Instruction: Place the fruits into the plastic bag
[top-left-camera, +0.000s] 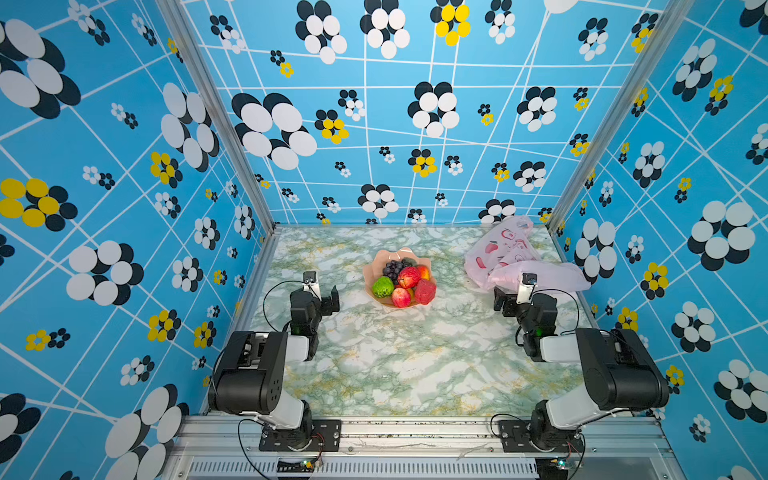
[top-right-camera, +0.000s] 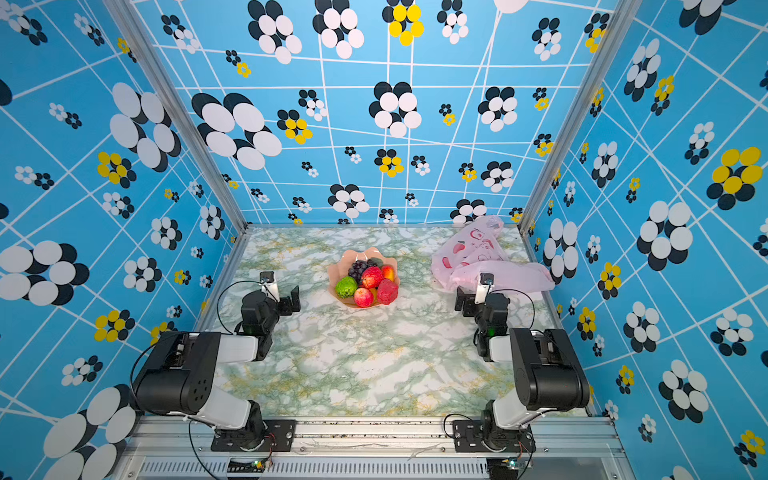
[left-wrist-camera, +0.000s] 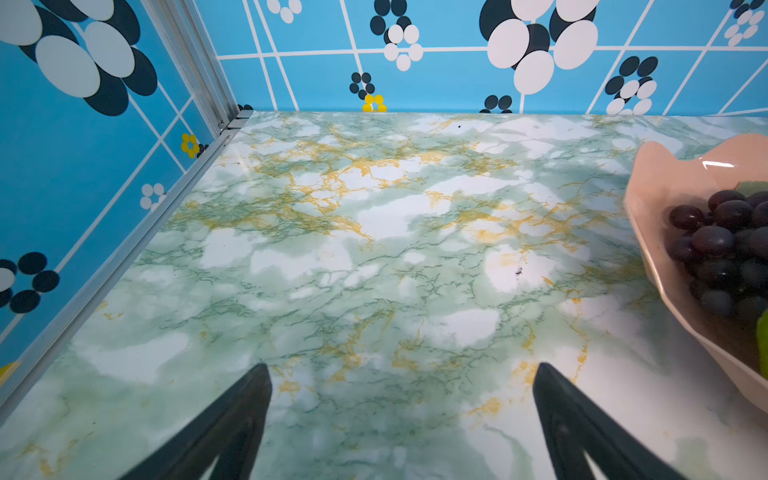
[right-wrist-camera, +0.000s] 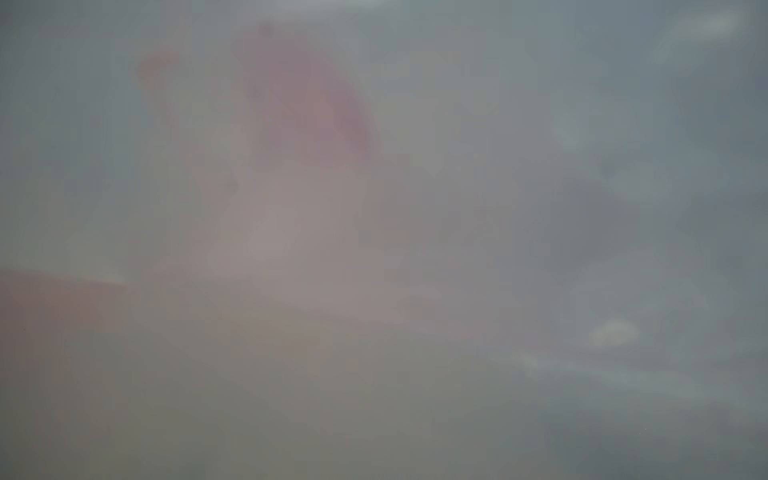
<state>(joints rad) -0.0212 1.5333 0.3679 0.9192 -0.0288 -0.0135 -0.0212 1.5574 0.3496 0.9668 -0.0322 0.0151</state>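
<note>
Between the two tools, a little beyond them toward the back wall, a peach-pink scalloped bowl (top-left-camera: 370, 272) stands on the marble-patterned table (top-left-camera: 395, 365) and holds all the fruits. The dark grape bunch (top-left-camera: 392, 268) lies on its far side. A bumpy green fruit (top-left-camera: 382, 286) is on the side nearest the left tool (top-left-camera: 332, 301). A bumpy red fruit (top-left-camera: 425, 291) is on the side nearest the right tool (top-left-camera: 503, 303). Two red apples (top-left-camera: 409, 277) sit in the middle and at the near rim, with a mango-like fruit (top-left-camera: 423, 272) behind the bumpy red one.

Both arms are folded alike: shoulder at the front rail, elbow raised and drawn back, forearm reaching forward, wrist held low over the table.

In the left wrist view the left tool's two dark fingers (left-wrist-camera: 249, 399) stand wide apart with only bare table between them. The bowl's rim (left-wrist-camera: 652, 174) and the grapes are off to its right.

The plastic bag (top-left-camera: 503, 253) lies crumpled just beyond the right tool, in the far right corner. Its near fold reaches the tool's wrist camera, so the right wrist view is only a pink-grey blur. The right tool is spread wide, and in both top views nothing shows between its jaws.
</note>
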